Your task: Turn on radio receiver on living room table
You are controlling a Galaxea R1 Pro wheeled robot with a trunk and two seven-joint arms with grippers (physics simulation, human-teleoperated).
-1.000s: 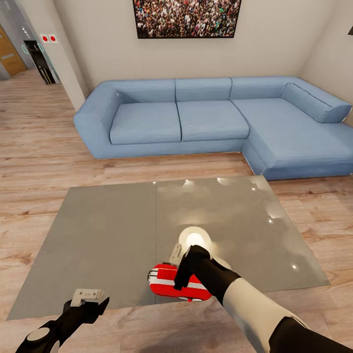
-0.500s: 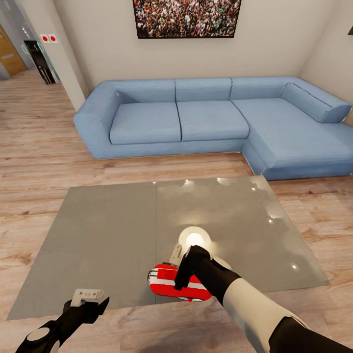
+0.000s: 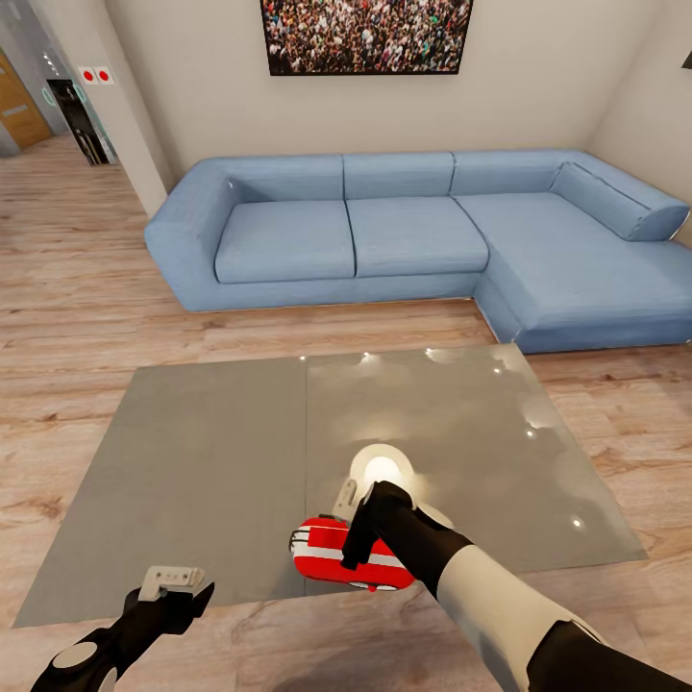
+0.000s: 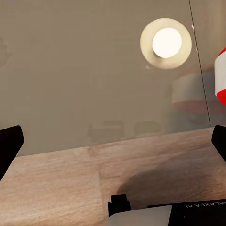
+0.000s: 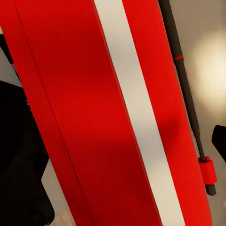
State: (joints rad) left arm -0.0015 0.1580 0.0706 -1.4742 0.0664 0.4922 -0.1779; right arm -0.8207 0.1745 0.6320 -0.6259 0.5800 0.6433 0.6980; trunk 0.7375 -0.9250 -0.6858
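The red radio receiver (image 3: 322, 559) with its white band lies flat near the front edge of the grey table (image 3: 221, 461). My right gripper (image 3: 348, 527) hangs directly over the radio's top, open, with one finger on each side of it. In the right wrist view the radio's red and white body (image 5: 94, 117) is very close, and a thin dark rod (image 5: 183, 84) runs along its edge. My left gripper (image 3: 173, 582) is open and holds nothing, off the table's front left edge. The left wrist view catches a corner of the radio (image 4: 221, 77) beyond the table edge (image 4: 141, 136).
A blue L-shaped sofa (image 3: 413, 231) stands behind the table under a crowd picture (image 3: 365, 34). The pendant lamp's bright reflection (image 3: 382, 471) glows on the table top just past the radio. Light wood floor (image 3: 86, 288) surrounds the table, and a doorway (image 3: 82, 120) opens at far left.
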